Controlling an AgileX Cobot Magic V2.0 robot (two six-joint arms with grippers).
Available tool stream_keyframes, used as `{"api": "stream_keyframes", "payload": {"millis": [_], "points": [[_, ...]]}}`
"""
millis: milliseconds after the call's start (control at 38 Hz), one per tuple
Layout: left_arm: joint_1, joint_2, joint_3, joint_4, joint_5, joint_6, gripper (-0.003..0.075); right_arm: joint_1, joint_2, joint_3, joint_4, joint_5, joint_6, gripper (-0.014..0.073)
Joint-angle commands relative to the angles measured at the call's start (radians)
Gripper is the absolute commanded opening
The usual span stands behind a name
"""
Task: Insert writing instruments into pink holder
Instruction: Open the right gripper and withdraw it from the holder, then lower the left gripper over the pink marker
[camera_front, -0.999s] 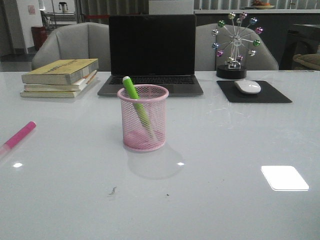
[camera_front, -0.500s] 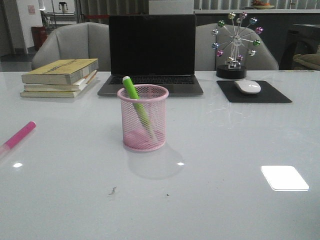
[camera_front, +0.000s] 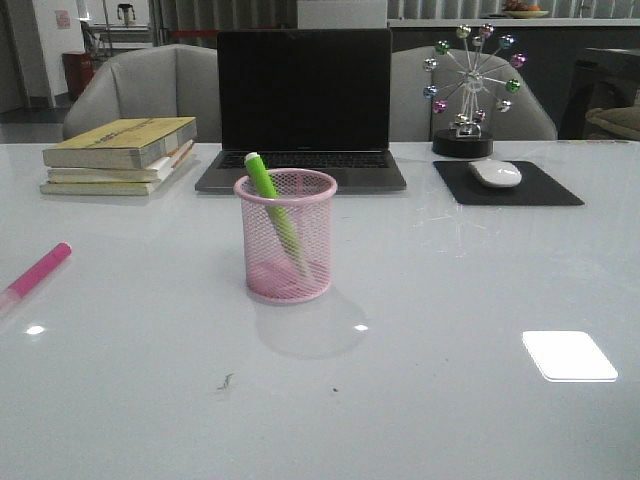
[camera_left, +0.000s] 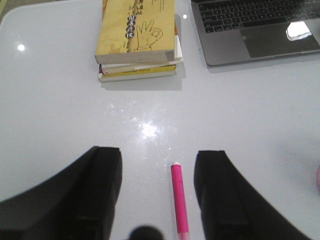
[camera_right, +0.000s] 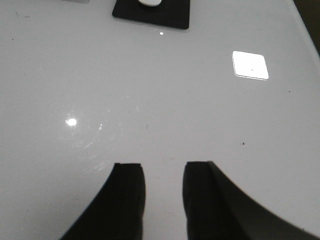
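The pink mesh holder (camera_front: 286, 236) stands mid-table in front of the laptop. The green marker (camera_front: 270, 200) leans inside it, top end poking over the rim. The pink marker (camera_front: 38, 271) lies flat near the table's left edge. In the left wrist view that pink marker (camera_left: 179, 202) lies between the part-open fingers of my left gripper (camera_left: 158, 165), closer to one finger and touching neither. My right gripper (camera_right: 162, 172) is open over bare table, nothing between its fingers. Neither gripper shows in the front view.
A stack of books (camera_front: 122, 155) sits at the back left, also the books (camera_left: 136, 37) ahead of the left gripper. A laptop (camera_front: 303, 105) stands behind the holder. A mouse (camera_front: 495, 173) on a black pad (camera_front: 545, 190) and a ball ornament (camera_front: 470, 85) are back right.
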Motion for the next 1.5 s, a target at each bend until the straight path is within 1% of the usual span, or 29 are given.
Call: {"api": "stream_keyframes", "payload": {"millis": [0,184,289,552,973,1472], "points": [[0.000,0.044,-0.128,-0.025,0.037,-0.002,0.0407,-0.005,0.000,-0.027,-0.010,-0.066,0.002,0.0330],[0.000,0.173,-0.284,-0.091,0.181,-0.002,0.0407,-0.005,0.000,-0.027,-0.013,-0.031,0.002,0.0330],[0.000,0.238,-0.343,-0.115,0.257,-0.002,0.0407,-0.005,0.000,-0.027,-0.025,-0.013,0.002,0.0330],[0.000,0.360,-0.391,-0.115,0.376,-0.002,0.0407,-0.005,0.000,-0.027,-0.043,0.007,0.002,0.0330],[0.000,0.501,-0.399,-0.113,0.440,-0.002,0.0407,-0.005,0.000,-0.027,-0.045,0.030,0.002,0.0330],[0.000,0.608,-0.401,-0.113,0.429,-0.002,0.0407,-0.005,0.000,-0.027,-0.045,0.031,0.002,0.0330]]}}
